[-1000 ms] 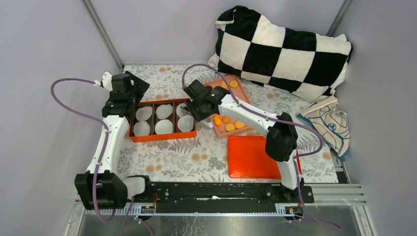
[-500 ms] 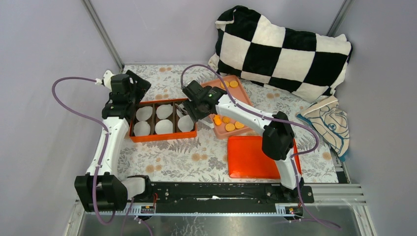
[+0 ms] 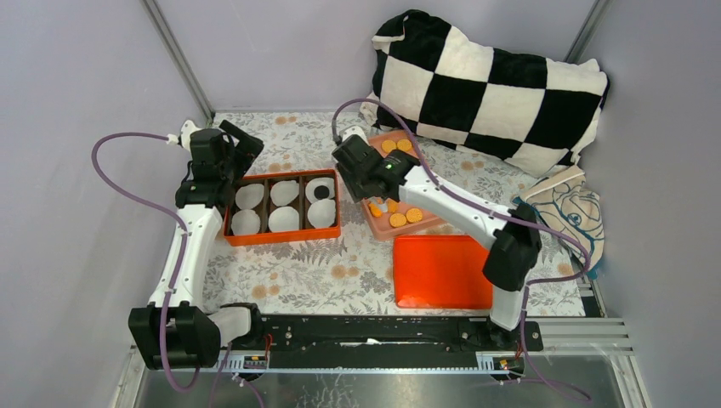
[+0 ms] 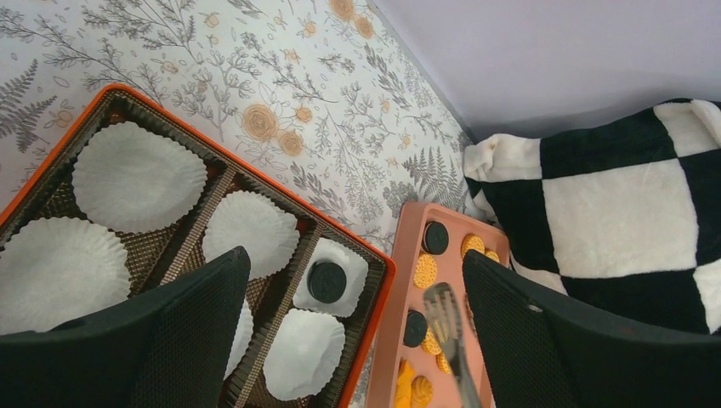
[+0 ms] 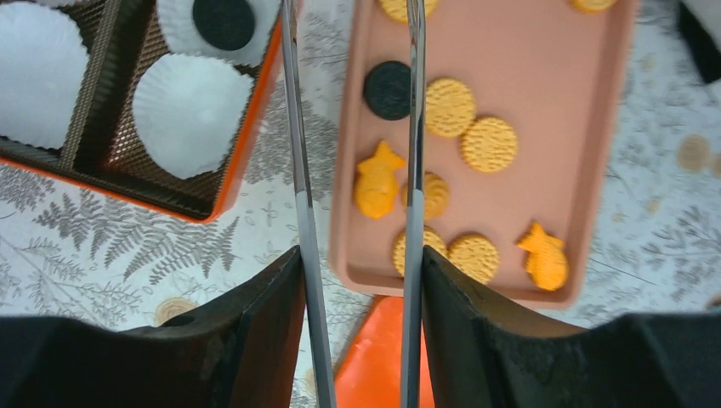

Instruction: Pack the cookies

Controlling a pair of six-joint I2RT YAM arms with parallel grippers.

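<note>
Black cookie (image 3: 320, 193) now lies in box (image 3: 281, 240); right gripper (image 5: 349, 21) withdrawn.

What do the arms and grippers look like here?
Both the left arm and right arm have white links, black joints and looping purple cables. The left gripper has broad black mesh-textured fingers; the right gripper carries two thin silvery blades on black mounts.

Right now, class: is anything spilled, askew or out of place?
Nothing stands out. One black cookie sits in a liner in the orange box; the other cookies lie on the pink tray, none spilled.
</note>
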